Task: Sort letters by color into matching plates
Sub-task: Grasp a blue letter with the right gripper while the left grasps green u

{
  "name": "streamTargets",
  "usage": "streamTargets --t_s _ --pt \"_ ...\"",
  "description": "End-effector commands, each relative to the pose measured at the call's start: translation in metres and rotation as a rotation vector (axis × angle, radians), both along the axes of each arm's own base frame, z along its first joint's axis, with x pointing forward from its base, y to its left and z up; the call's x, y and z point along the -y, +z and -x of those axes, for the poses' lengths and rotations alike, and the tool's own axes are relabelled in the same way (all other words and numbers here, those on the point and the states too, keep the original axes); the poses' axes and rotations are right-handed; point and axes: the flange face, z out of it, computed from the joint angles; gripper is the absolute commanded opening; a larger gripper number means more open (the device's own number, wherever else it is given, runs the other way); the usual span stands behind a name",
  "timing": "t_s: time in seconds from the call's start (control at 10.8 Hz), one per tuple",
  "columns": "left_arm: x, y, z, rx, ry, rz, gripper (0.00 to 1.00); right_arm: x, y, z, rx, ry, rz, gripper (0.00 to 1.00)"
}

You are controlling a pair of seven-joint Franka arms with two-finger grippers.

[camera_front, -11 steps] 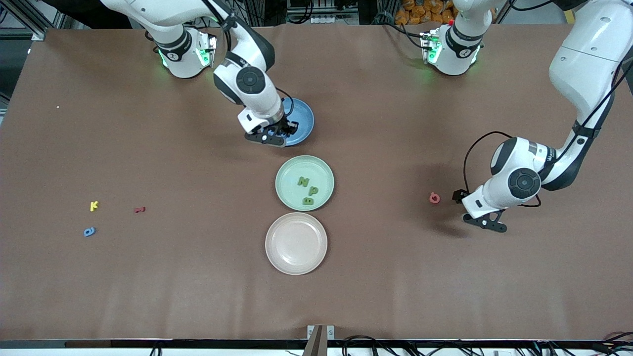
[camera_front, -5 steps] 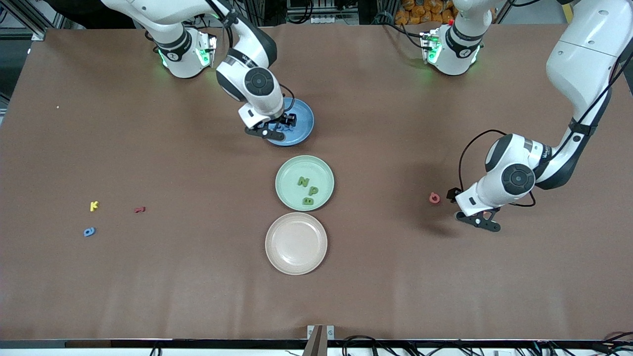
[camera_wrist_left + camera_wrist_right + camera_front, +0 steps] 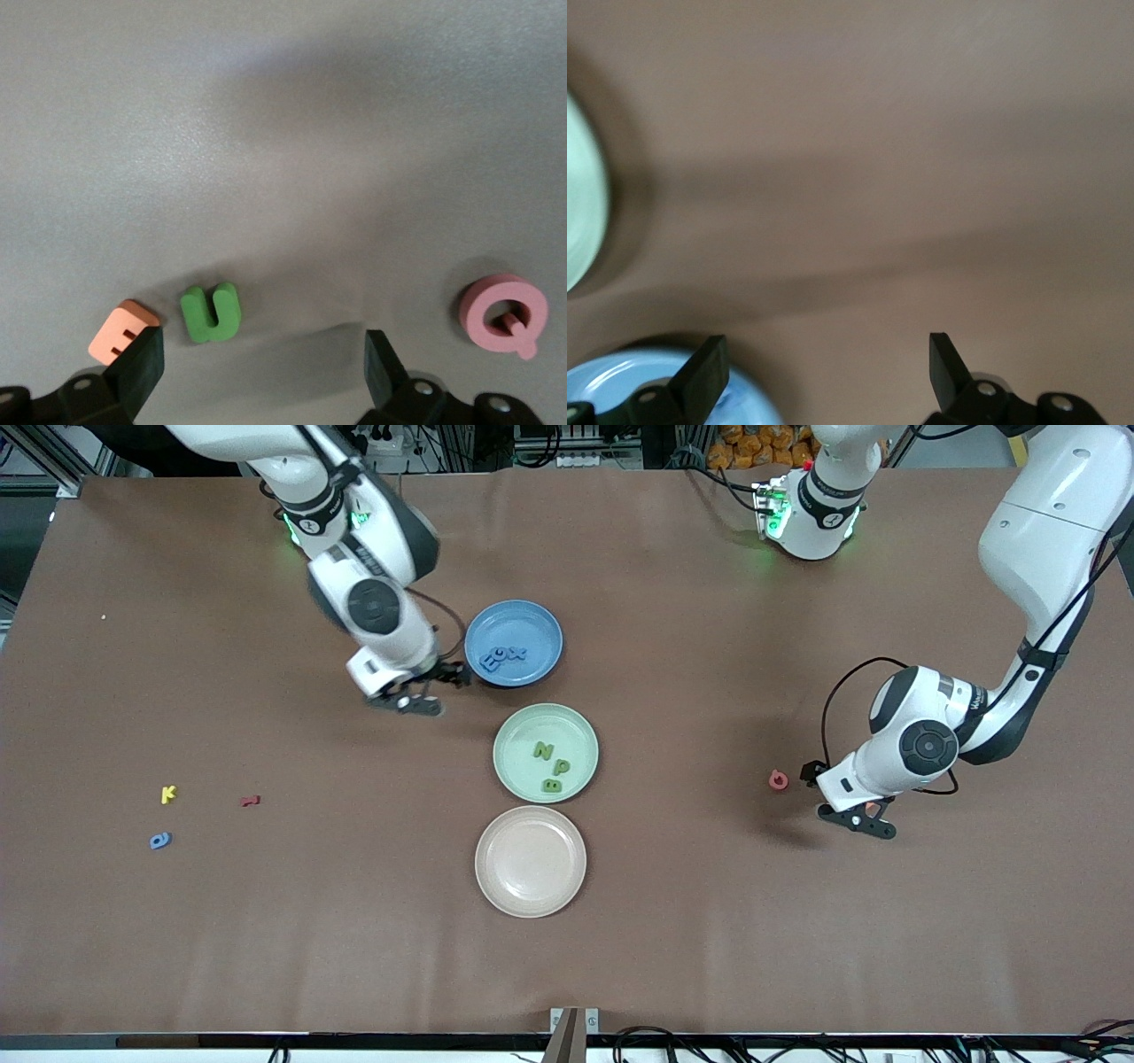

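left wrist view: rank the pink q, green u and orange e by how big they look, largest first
1. Pink ring-shaped toy letter Q, the largest.
2. Green chunky toy letter U.
3. Pale orange toy letter E, but one gripper finger covers part of it, so its place after the U is unsure.

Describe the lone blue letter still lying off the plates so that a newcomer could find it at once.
Start at the right arm's end of the table, where three small letters lie together. The blue letter is the one nearest the front camera, just below the yellow letter; the dark red letter lies beside them.
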Motion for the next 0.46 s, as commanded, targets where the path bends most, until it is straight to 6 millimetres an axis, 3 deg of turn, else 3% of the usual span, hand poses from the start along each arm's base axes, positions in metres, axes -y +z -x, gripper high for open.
streamTargets --t_s 0.0,0.37 --pt "-0.003 -0.006 0.001 0.032 0.011 0.019 1.0 0.106 0.015 -0.053 0.027 0.082 -0.02 1.0" --pt "-0.003 -0.005 -0.004 0.075 0.017 0.046 1.0 0.255 0.035 -0.119 0.107 0.3 -0.055 1.0"
